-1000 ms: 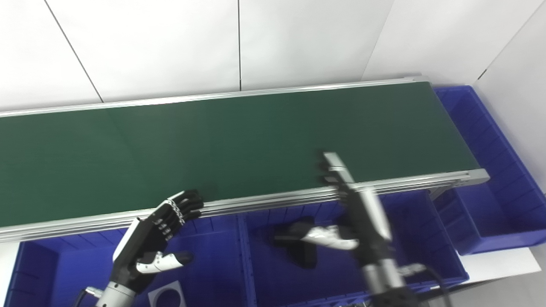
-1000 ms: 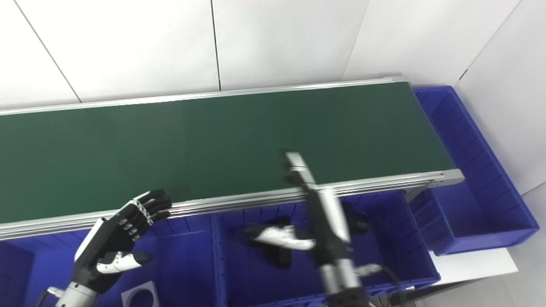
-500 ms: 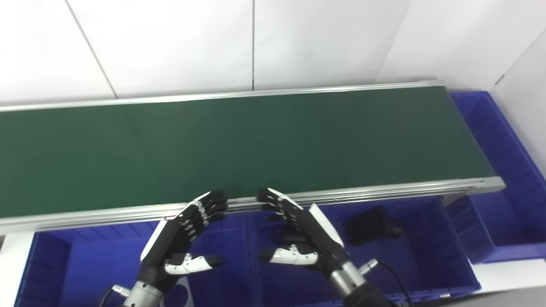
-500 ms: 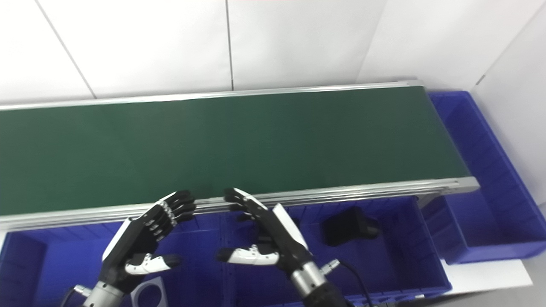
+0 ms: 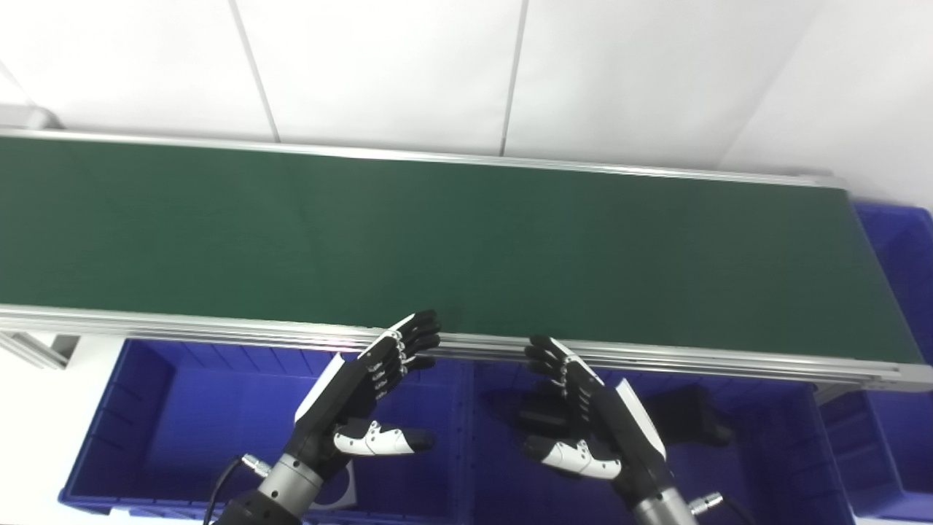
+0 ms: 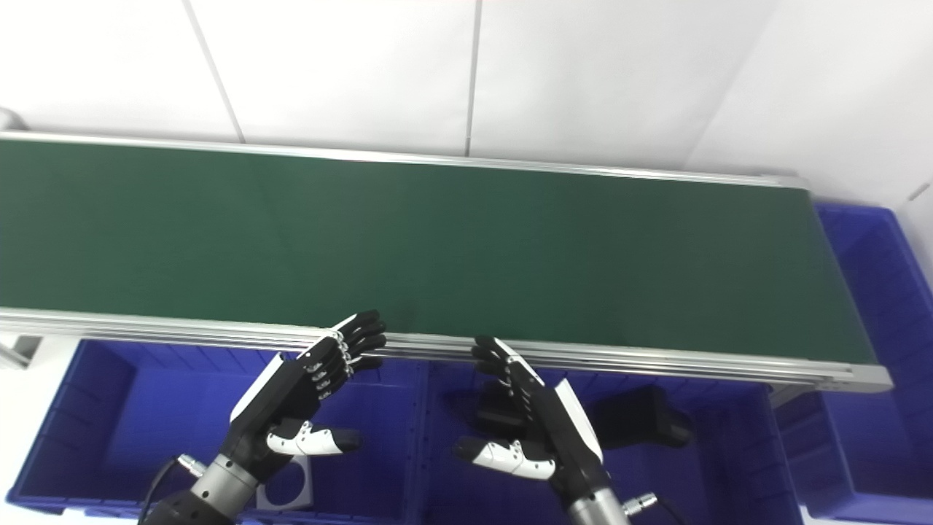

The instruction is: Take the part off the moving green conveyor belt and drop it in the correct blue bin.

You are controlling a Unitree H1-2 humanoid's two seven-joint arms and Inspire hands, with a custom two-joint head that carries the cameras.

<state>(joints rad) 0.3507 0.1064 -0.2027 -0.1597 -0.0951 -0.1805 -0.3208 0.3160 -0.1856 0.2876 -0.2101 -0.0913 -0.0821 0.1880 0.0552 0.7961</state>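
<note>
The green conveyor belt point(image 5: 466, 240) runs across the view and carries no part. My left hand point(image 5: 357, 397) is open and empty, hovering over the left blue bin point(image 5: 168, 415) just in front of the belt's near rail. My right hand point(image 5: 594, 423) is open and empty over the middle blue bin point(image 5: 765, 467). A black part point(image 5: 689, 426) lies in the middle bin, right of my right hand, and another black part point(image 6: 496, 415) shows behind that hand. A grey plate with a round hole point(image 6: 288, 488) lies in the left bin, partly hidden by my left wrist.
A third blue bin point(image 6: 875, 292) stands at the belt's right end. The aluminium rail point(image 5: 219, 328) edges the belt's near side. White wall panels stand behind the belt. A white surface shows at the far left point(image 5: 29, 408).
The camera has swung left, so the whole scene shifted right. My right hand came back from over the belt's edge to hover over the middle bin, open. The left hand kept its pose.
</note>
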